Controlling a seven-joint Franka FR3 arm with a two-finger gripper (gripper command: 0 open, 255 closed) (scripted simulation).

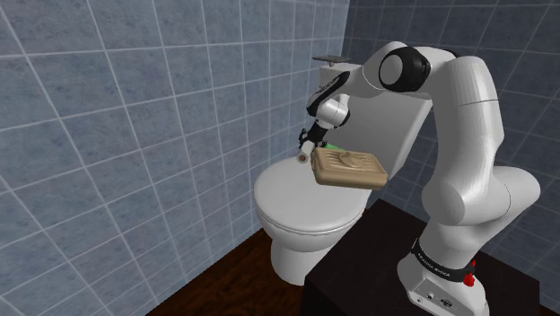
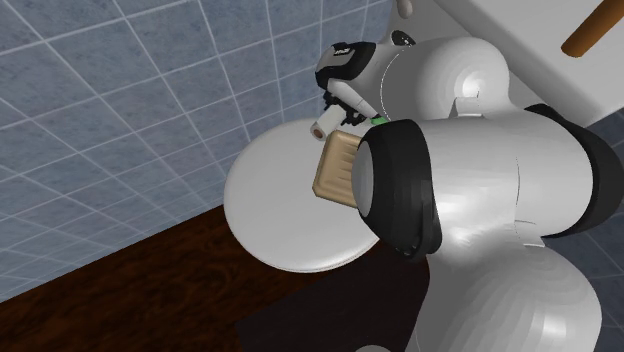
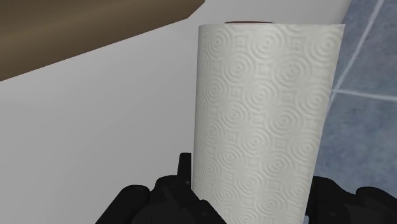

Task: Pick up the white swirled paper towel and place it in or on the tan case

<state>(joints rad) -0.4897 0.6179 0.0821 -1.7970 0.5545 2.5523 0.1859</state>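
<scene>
Dark box stand (image 1: 359,260) is nearest, just beside the toilet lid (image 1: 292,193) on the shoulder view's right. The white arm (image 1: 467,135) rises from the stand and bends over the lid. Dark wood floor (image 1: 224,278) runs under and around the lid's front.

The lid is closed, white and plain. The tan case (image 1: 348,168) lies flat on the lid's rear part, on the side toward the stand, its top faintly ribbed.

Gripper (image 1: 307,148) is over the rear of the lid, at the case's end away from the stand. The claw is pinching the paper towel roll (image 3: 264,114); in the wrist view a black finger presses each side of it. The roll is white, embossed with ring swirls, and is not on the case. It sits just beside the case, at the case's far corner. Can't tell if the roll's end touches the lid or hangs just above it.

A small green item (image 1: 329,145) is behind the case, near the lid's hinge end; can't tell what it is. The white tank (image 1: 402,135) stands behind the lid. Blue-grey tiled walls (image 1: 108,117) are beyond the lid, on the far side from the stand and behind the tank.
</scene>
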